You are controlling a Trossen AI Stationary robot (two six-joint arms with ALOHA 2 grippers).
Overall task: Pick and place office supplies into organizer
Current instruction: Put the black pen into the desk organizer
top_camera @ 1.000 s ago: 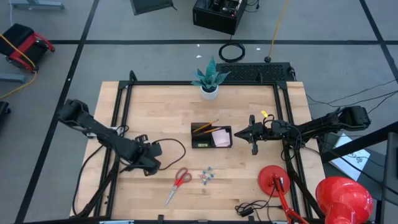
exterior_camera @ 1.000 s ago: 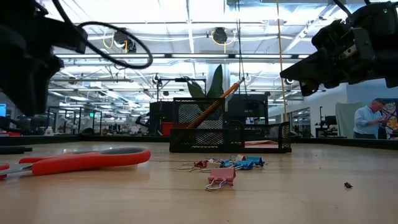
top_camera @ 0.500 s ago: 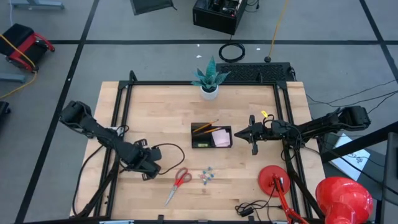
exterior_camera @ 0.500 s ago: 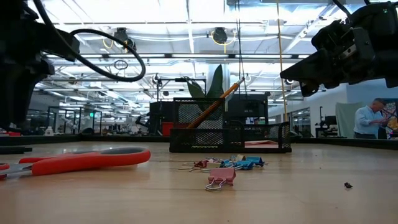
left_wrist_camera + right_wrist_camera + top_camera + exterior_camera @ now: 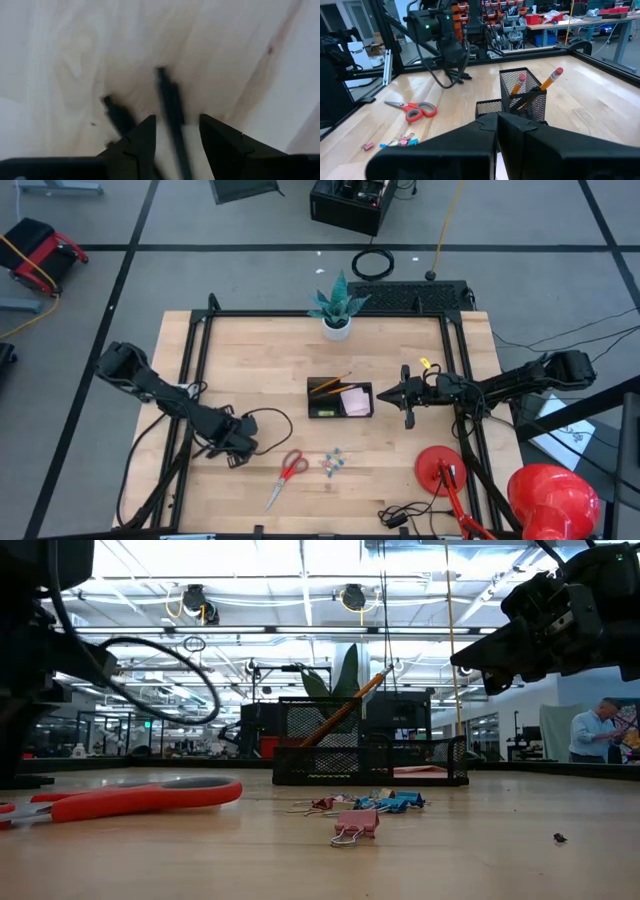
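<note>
**Left end effector low over a pen, left of the organizer**

The left end effector (image 5: pixel 175 131), fingers parted, straddles what looks like a thin black pen (image 5: pixel 170 107) on the wooden tabletop (image 5: pixel 260 360), well left of the black mesh organizer (image 5: pixel 340 398). The right end effector (image 5: pixel 406 394), fingers closed and empty, hangs just right of the organizer. Red-handled scissors (image 5: pixel 286 474) lie in front of the organizer, towards the left arm's side.

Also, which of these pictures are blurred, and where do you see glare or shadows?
Left wrist view: blurred; a black pen smears between the left gripper jaws, with a second black pen beside it. Low view: bright ceiling lights glare, and the near arms are dark silhouettes against them. High view: sharp, with even light. Right wrist view: clear, the scissors are distinct.
</note>
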